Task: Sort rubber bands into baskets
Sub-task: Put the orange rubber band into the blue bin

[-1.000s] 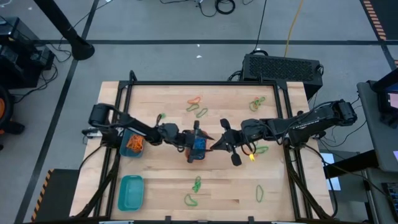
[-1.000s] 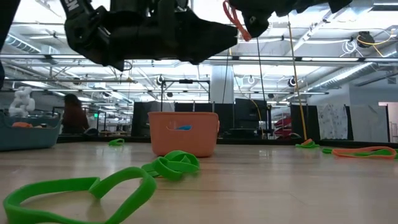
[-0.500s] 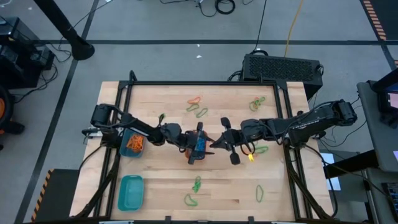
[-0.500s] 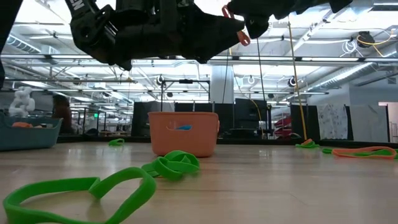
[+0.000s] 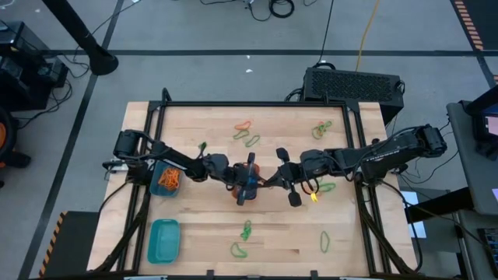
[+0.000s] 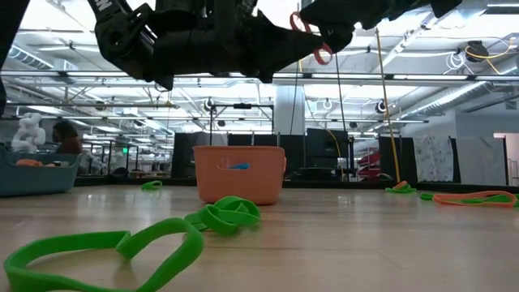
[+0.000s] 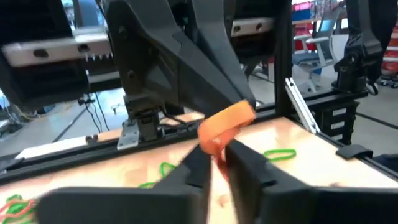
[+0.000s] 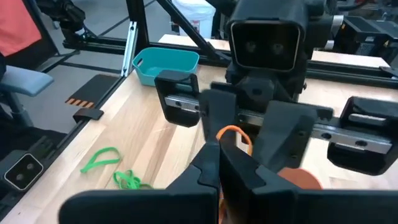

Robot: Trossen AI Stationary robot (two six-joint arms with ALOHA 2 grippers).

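An orange band (image 7: 225,122) is clamped between the left tool (image 7: 214,163) and the shut right tool (image 8: 219,167), mid-handover. Orange bands already lie in a teal basket (image 5: 166,179). Many green bands (image 5: 246,230) are left on the tabletop (image 5: 194,233).

Both claws (image 5: 263,183) nose to nose mid-table over the orange basket (image 5: 247,185), bare wood (image 5: 202,233) nearer the teal basket (image 5: 163,240)

Both grippers meet mid-table above a basket (image 5: 247,187); two more baskets (image 5: 166,178) (image 5: 163,239) sit at the left edge.

arms: dark, jointed | fingers (image 7: 245,165): black, angular | wrist: camera housing
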